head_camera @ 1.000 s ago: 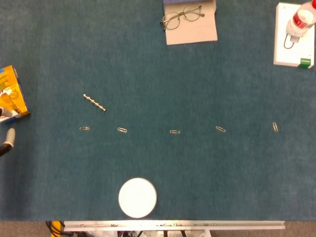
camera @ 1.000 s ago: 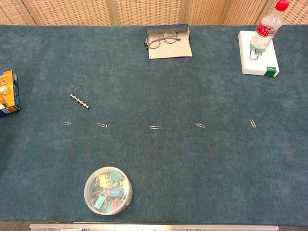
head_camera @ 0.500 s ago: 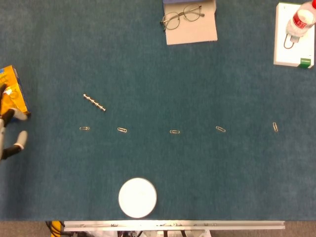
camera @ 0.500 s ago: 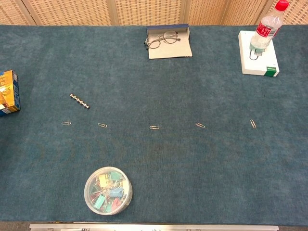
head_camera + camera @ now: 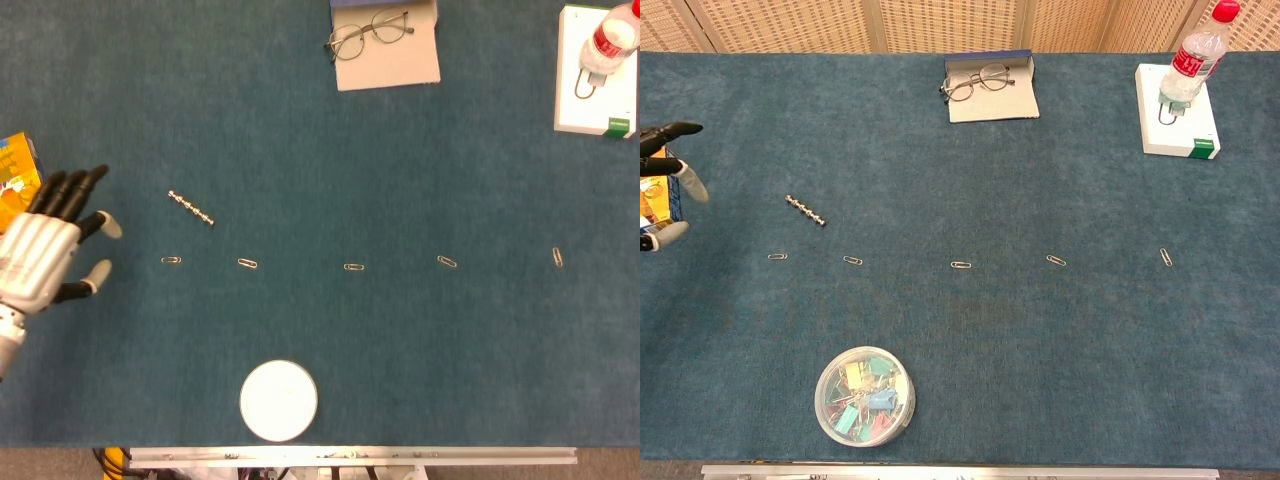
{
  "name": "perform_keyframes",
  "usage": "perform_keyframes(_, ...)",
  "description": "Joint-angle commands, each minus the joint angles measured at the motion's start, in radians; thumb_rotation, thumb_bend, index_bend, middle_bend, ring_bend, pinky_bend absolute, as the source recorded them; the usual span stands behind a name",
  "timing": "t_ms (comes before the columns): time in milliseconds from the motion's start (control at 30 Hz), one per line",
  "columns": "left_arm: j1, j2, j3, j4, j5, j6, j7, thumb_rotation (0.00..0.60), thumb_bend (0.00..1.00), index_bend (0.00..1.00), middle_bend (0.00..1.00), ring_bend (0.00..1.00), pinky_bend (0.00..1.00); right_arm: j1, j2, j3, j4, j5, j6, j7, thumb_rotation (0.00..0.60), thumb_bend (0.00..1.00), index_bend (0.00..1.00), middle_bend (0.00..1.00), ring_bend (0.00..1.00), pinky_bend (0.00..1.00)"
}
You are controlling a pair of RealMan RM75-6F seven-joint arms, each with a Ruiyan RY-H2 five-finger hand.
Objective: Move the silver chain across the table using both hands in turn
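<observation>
The silver chain (image 5: 191, 208) lies stretched in a short diagonal line on the blue cloth at the left, also seen in the chest view as the chain (image 5: 806, 211). My left hand (image 5: 45, 254) hovers at the table's left edge, well left of the chain, fingers spread and holding nothing. In the chest view only the fingertips of the left hand (image 5: 665, 180) show at the left border. My right hand appears in neither view.
A row of paper clips (image 5: 353, 267) runs across the cloth below the chain. A round tub of binder clips (image 5: 864, 394) sits near the front. An orange box (image 5: 18, 178) is at far left, glasses on a case (image 5: 385, 42) at the back, a bottle on a white box (image 5: 598, 70) at back right.
My left hand has come in from the left edge toward the chain, going from fingertips only to nearly the whole hand showing. The chain has not moved.
</observation>
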Motion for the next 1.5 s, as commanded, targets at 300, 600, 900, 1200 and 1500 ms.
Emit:
perform_keyframes(300,-0.088,-0.045,-0.012,0.035,-0.027,-0.128,0.046,0.600,0.40,0.32,0.00,0.00,0.00,-0.017,0.021,-0.004,-0.002,0.002,0.020,0.012,0.600,0.34,0.30,0.20,0.12,0.32)
perform_keyframes(600,-0.156,-0.075,-0.059,0.037,-0.135,-0.228,0.147,0.600,0.60,0.29,0.00,0.00,0.00,0.001,-0.007,0.001,0.042,0.009,-0.006,0.049,0.600,0.34,0.30,0.20,0.12,0.32)
perform_keyframes(900,-0.213,-0.110,-0.063,0.063,-0.147,-0.283,0.193,0.600,0.60,0.29,0.00,0.00,0.00,0.009,-0.018,0.001,0.065,0.008,-0.018,0.065,0.600,0.34,0.30,0.20,0.12,0.32)
perform_keyframes(1200,-0.260,-0.175,-0.035,0.170,-0.011,-0.251,0.082,0.600,0.29,0.36,0.00,0.00,0.00,0.012,-0.018,0.001,0.067,0.011,-0.023,0.063,0.600,0.34,0.30,0.20,0.12,0.32)
perform_keyframes(1500,-0.315,-0.230,-0.021,0.276,0.056,-0.246,-0.005,0.600,0.26,0.41,0.00,0.00,0.00,0.033,-0.031,0.008,0.088,0.029,-0.058,0.060,0.600,0.34,0.30,0.20,0.12,0.32)
